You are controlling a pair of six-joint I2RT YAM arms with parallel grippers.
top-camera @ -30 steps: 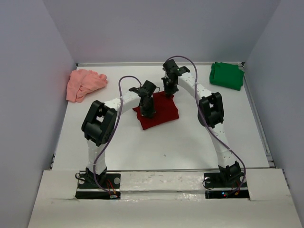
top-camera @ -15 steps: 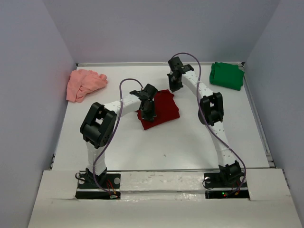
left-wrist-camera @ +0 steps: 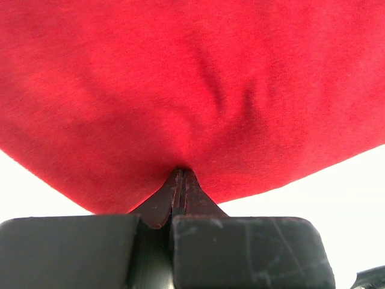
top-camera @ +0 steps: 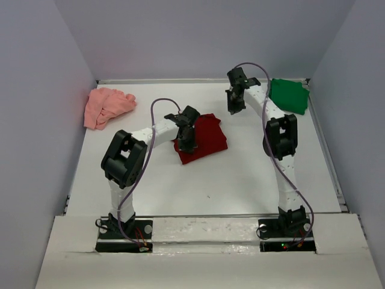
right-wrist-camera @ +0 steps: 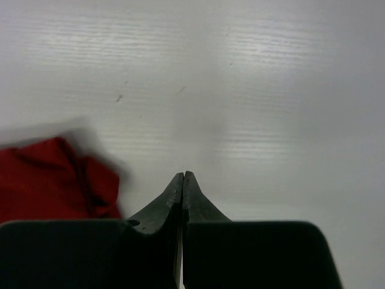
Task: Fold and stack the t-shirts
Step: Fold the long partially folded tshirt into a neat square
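Note:
The dark red t-shirt (top-camera: 207, 137) lies folded mid-table. My left gripper (top-camera: 185, 143) is shut, its tips pressed down into the shirt's left part; in the left wrist view red cloth (left-wrist-camera: 192, 90) fills the frame and dimples at the shut tips (left-wrist-camera: 181, 172). Nothing shows between those jaws. My right gripper (top-camera: 235, 108) hangs shut and empty over bare table between the red shirt and the bright green t-shirt (top-camera: 287, 95), folded at the back right. Its wrist view shows the shut tips (right-wrist-camera: 183, 175) and a red corner (right-wrist-camera: 54, 180). The salmon-pink t-shirt (top-camera: 107, 106) lies crumpled at the back left.
The white table (top-camera: 240, 180) is walled at the back and both sides, with a raised rim (top-camera: 328, 150) along its right edge. Both arm bases stand at the near edge, and purple cables loop over each arm.
My right arm has swung to the right, off the red shirt's back edge and toward the green shirt. The left gripper shifted slightly on the red shirt, then held still.

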